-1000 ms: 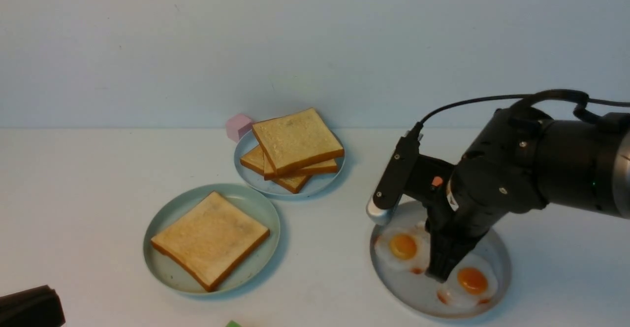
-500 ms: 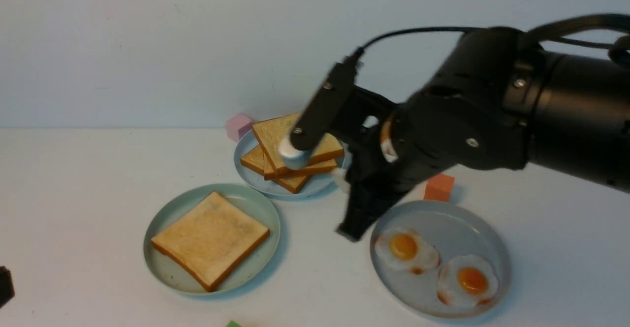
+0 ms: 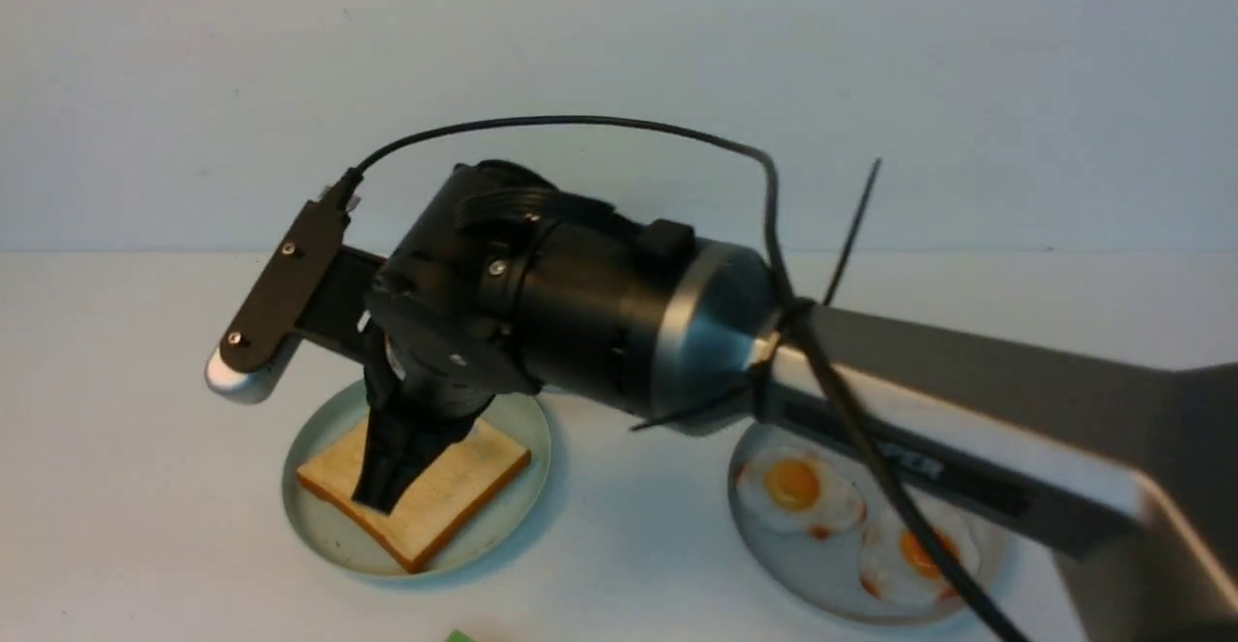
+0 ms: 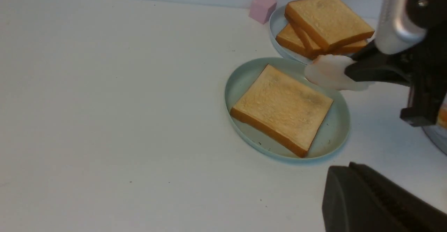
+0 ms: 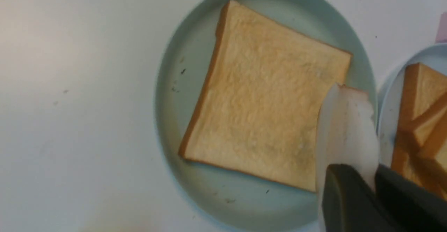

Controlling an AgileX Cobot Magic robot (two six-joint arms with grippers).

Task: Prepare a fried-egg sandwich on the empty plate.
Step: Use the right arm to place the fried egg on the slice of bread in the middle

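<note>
Jaws of the right gripper (image 3: 379,497) are clenched on a fried egg (image 5: 345,130), pinching its white by one edge; the yolk does not show from either wrist view. Most of the egg sticks out past the fingertips (image 5: 335,190), its long axis running on from the line of the fingers. In the right wrist view the white stands curled, more on edge than flat. Beneath the jaws lies the toast slice (image 5: 265,109), flat on the mint-green plate (image 5: 173,85) — the egg hangs over the toast's edge and the plate rim on the side toward a pale-blue plate (image 4: 279,33). Whether the egg touches the toast I cannot tell. The slice is square, so it has no real long axis; it sits turned diagonally, one corner pointing back toward the robot.

That pale-blue plate, just beyond the jaws, holds a stack of toast (image 4: 328,17), and a pink cube (image 4: 262,7) sits just beside the plate on its far side. On the robot's right of the jaws, well apart, a grey-blue plate (image 3: 822,574) carries two other fried eggs (image 3: 795,489), one of them partly behind the right arm (image 3: 600,323). In the front view that arm hides the pale-blue plate wholly. Of the left gripper (image 4: 363,197) only a dark slab shows — it is closed.
</note>
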